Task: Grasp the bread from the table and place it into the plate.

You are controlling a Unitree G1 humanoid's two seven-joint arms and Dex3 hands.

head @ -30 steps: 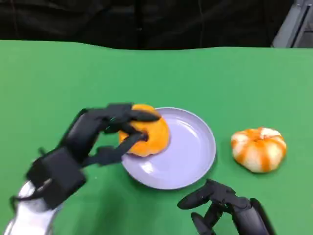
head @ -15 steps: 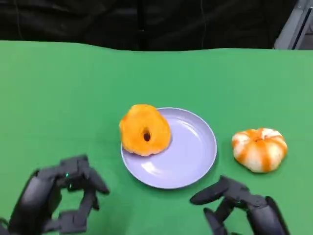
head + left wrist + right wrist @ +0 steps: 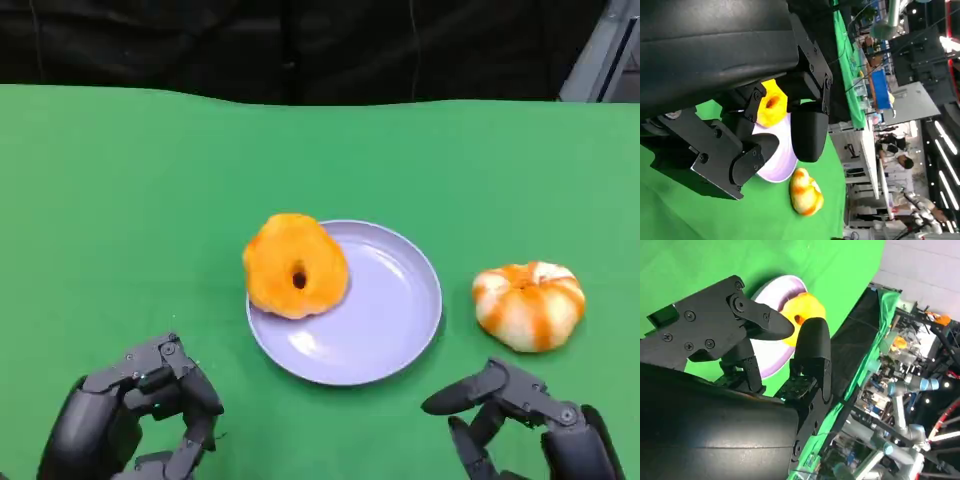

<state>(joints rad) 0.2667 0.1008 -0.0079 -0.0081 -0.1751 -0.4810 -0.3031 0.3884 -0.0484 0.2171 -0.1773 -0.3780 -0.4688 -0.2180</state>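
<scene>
The bread, an orange ring with a small hole, lies on the left part of the lavender plate and overhangs its left rim. My left hand is low at the near left, well apart from the plate, fingers loosely bent and holding nothing. Near the front right edge my right hand has its fingers spread and holds nothing. In the left wrist view the bread and plate lie beyond my left hand. In the right wrist view the bread sits on the plate past my right hand.
An orange-and-white pumpkin-shaped item sits on the green table to the right of the plate, just beyond my right hand. It is also seen in the left wrist view as the pumpkin-shaped item. A dark backdrop borders the table's far edge.
My left hand has let go of the bread and pulled back to the near left corner. The bread stays on the plate's left part. My right hand has moved a little to the right.
</scene>
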